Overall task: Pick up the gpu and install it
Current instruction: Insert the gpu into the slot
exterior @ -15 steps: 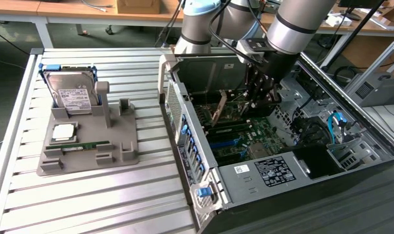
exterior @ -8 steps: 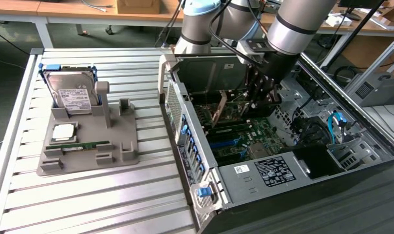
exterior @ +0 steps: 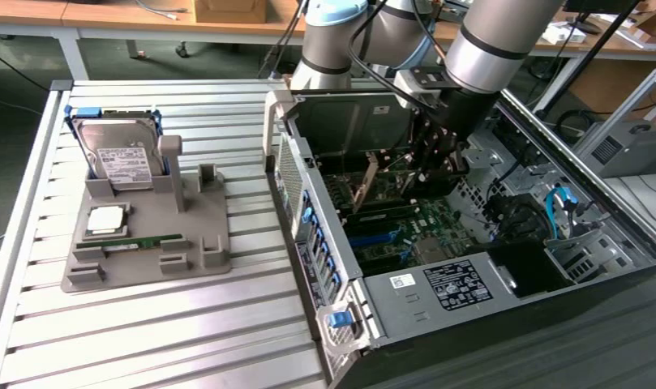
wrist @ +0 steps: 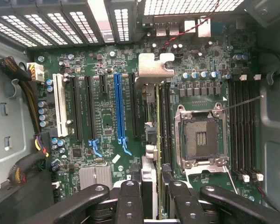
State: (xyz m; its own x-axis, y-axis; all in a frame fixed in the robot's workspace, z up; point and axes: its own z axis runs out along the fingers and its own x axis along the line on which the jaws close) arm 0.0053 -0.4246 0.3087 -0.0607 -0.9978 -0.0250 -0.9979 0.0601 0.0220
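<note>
Exterior view, left to right: slatted metal table (exterior: 143, 324), with a grey holder tray (exterior: 143, 243) on it. A silver hard drive (exterior: 120, 154) with a white label stands upright in the tray's far slot; a CPU chip (exterior: 106, 219) lies flat below it, and a narrow green memory stick (exterior: 133, 241) lies flat just in front of the chip. Right of the tray, the open PC case (exterior: 414, 300) lies on its side, motherboard facing up. The robot arm (exterior: 490, 40) reaches down into the case from the far side.

The gpu (exterior: 362, 188) is inside the case, under the arm, held edge-on above the motherboard: thin flat card, tan-green face, dark parts along it. In the wrist view the gpu (wrist: 157, 135) shows as a thin green edge with a silver metal bracket (wrist: 154, 70) at its far end, bracket toward the case's rear slot grilles (wrist: 98, 18). Its long axis runs parallel to the expansion slots, board standing vertical. It sits just right of the blue PCIe slot (wrist: 117, 109) and a black slot, left of the empty CPU socket (wrist: 199, 137). Whether it is seated in a slot, cannot tell.

The gripper (wrist: 151, 196) pinches the near end of the card, black fingers (wrist: 129, 200) pressed on either side of it.
</note>
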